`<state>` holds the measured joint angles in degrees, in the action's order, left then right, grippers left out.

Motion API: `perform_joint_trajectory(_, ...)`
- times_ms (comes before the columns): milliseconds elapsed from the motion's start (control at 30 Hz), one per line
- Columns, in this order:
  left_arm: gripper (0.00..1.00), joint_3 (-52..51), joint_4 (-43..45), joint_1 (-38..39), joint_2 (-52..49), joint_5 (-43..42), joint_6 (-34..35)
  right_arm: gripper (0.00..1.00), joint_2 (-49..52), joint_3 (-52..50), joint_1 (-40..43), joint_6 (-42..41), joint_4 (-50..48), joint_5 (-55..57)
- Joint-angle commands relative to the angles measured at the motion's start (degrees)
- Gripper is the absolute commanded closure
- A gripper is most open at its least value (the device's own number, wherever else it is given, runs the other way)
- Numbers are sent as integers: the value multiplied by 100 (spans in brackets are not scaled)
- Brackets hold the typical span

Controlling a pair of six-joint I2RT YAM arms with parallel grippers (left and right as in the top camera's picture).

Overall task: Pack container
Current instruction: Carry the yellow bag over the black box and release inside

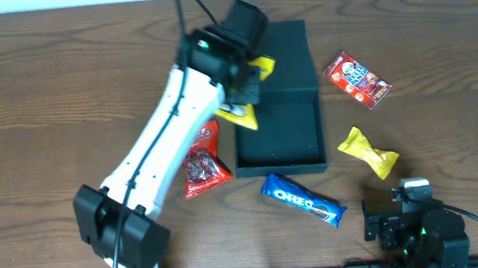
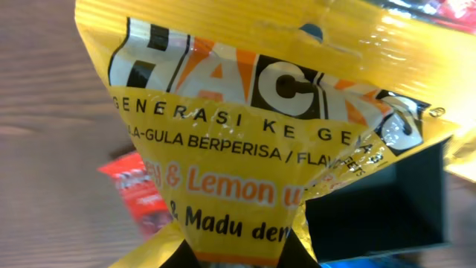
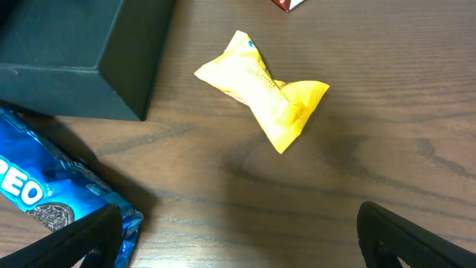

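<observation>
Left gripper [image 1: 242, 90]: closed on yellow Hacks packet [image 2: 253, 134], over left edge of container [image 1: 284, 130].
Right gripper [image 3: 238, 246]: wide open, holding nothing, well apart from container.

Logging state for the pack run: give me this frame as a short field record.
container: lid open, tray looks empty
left gripper: shut on Hacks packet, over container's left edge
right gripper: open, empty, above table near yellow candy
loose on table: Oreo pack, yellow candy, left red packet, right red packet
</observation>
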<state>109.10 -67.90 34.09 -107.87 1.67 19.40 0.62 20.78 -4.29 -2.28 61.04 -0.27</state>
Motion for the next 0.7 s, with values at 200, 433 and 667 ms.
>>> perform_joint_trajectory(200, 94, -1650, 977, 603, 728, -96, 2068, 1, -28, -33, 94, 66, 44, -20)
perform_joint_trajectory(433, 94, -2214, 1703, 608, 623, -431, 2337, 1, -28, -33, 94, 66, 44, -22)
perform_joint_trajectory(667, 94, -2417, 1888, 603, 345, -389, 2535, 1, -28, -33, 94, 66, 44, -20)
